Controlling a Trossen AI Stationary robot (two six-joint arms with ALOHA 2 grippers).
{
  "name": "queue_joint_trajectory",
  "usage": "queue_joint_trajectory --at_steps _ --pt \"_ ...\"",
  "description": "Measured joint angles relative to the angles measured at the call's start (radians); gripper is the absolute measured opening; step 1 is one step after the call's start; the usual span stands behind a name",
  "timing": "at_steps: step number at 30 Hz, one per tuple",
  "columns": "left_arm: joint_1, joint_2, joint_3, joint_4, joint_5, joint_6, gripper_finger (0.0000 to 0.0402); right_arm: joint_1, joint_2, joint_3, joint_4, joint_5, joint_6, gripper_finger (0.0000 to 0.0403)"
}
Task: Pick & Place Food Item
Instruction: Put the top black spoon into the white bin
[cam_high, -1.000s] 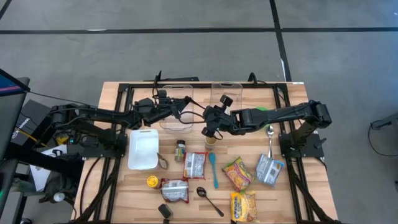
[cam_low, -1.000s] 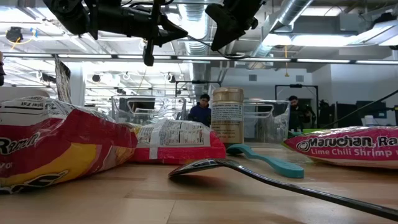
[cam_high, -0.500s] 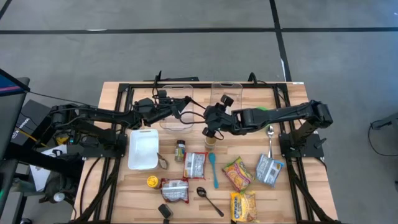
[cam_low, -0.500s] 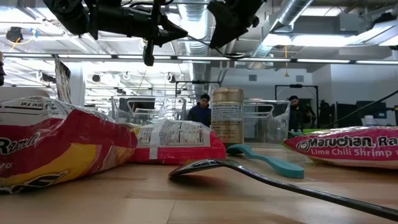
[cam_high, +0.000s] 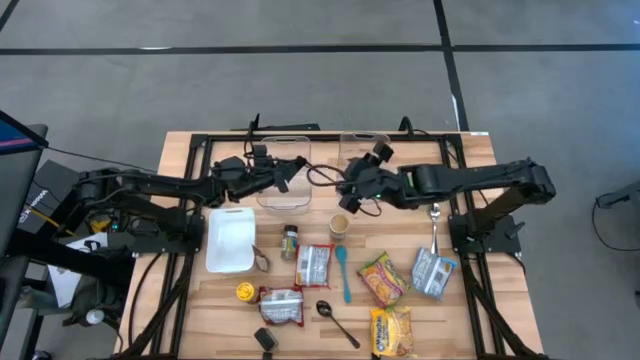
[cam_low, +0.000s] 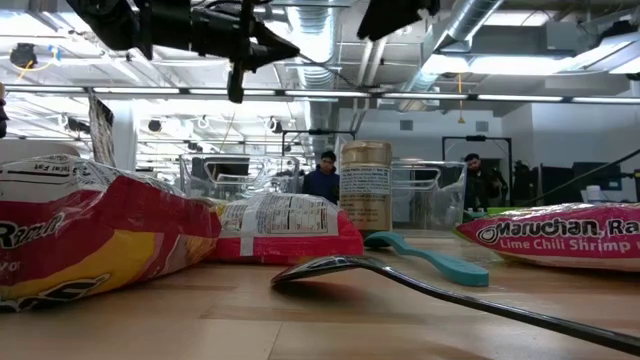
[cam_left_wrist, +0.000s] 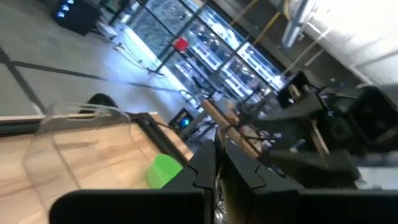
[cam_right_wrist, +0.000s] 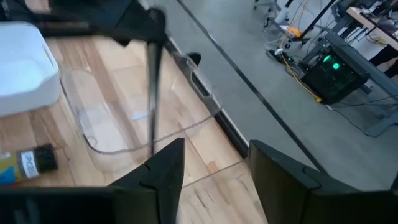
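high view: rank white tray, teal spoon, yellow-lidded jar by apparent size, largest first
1. White tray, clearly the largest.
2. Teal spoon, long but thin.
3. Yellow-lidded jar, smallest.
All three lie at table level under an overhead camera, so nearness should not skew the order.

On the worktop (cam_high: 470, 300), two clear bins stand side by side at the far edge: left bin (cam_high: 284, 175), right bin (cam_high: 362, 148). A jar (cam_high: 339, 223) stands just in front, between them. Left of the jar lies a small bottle (cam_high: 289, 241), then a tray (cam_high: 231, 239). A spoon (cam_high: 342, 272) lies nearer the front, with noodle packets (cam_high: 383, 279) to its right.
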Motion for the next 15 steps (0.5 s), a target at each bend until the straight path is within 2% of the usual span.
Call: queue_joint_trajectory --at_steps 8,15 --pt "0.0 -0.172 0.0 -0.247 0.063 0.058 0.0002 -0.013 -0.08 0.0 -0.037 0.0 0.008 0.0148" --pt "0.003 -0.361 0.0 -0.489 0.1 0.082 0.0002 -0.06 -0.079 0.0 -0.046 -0.013 0.007 0.0117"
